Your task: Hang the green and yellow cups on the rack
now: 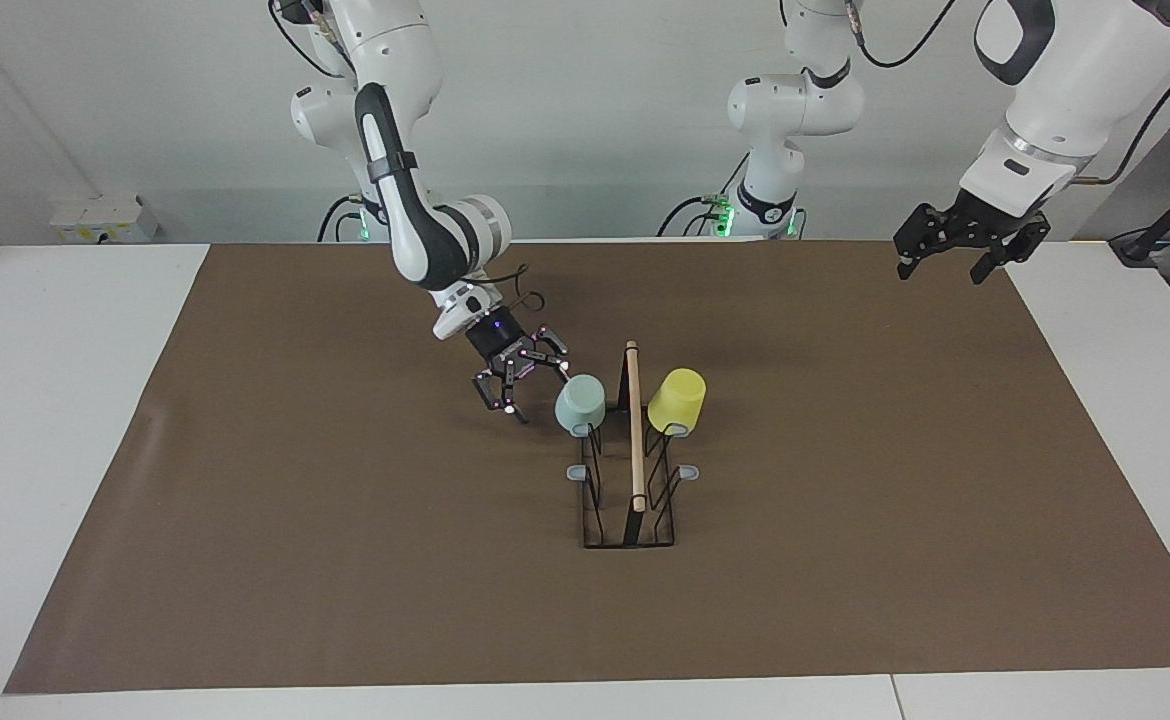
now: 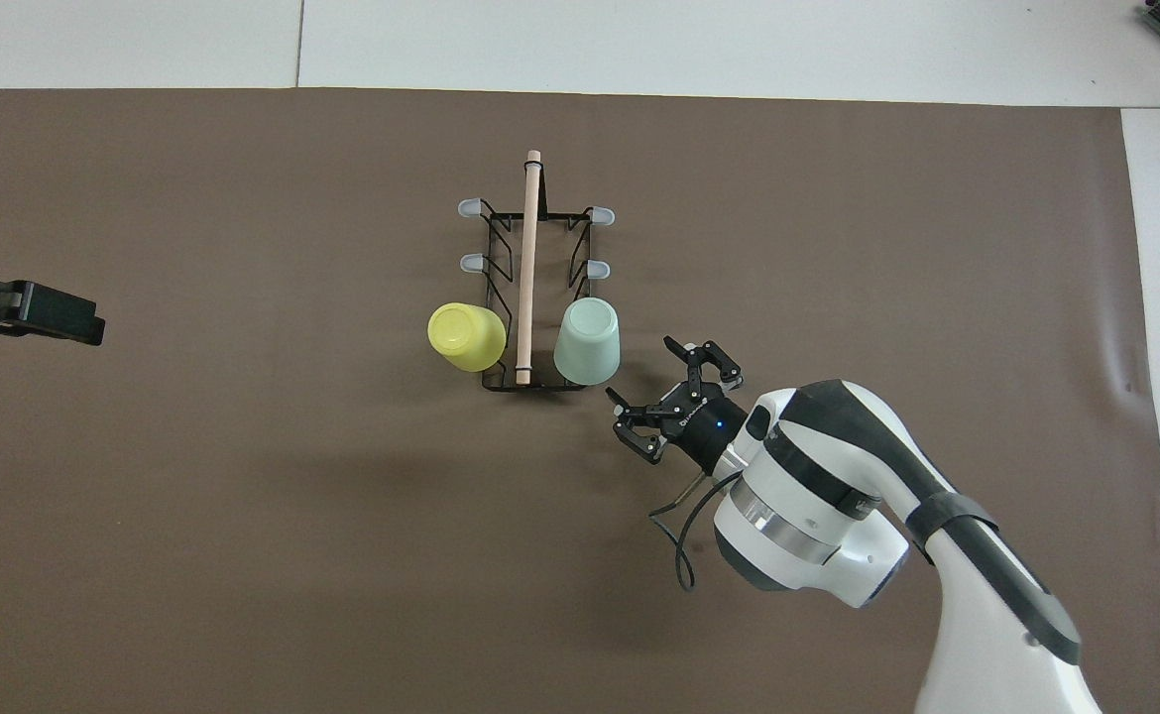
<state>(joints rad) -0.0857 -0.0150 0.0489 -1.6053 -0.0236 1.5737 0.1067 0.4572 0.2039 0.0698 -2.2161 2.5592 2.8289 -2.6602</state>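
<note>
Looks like a robotics lab: white arms [image 1: 415,150] cabled along a bare wall, brown mat [image 1: 345,560] covering a white bench [image 1: 45,450].

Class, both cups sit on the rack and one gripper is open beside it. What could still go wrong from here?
1. The open right gripper is close beside the green cup; a stray swing might knock it off its prong.
2. The yellow cup hangs tilted on the rack; a bump could tip it off.
</note>
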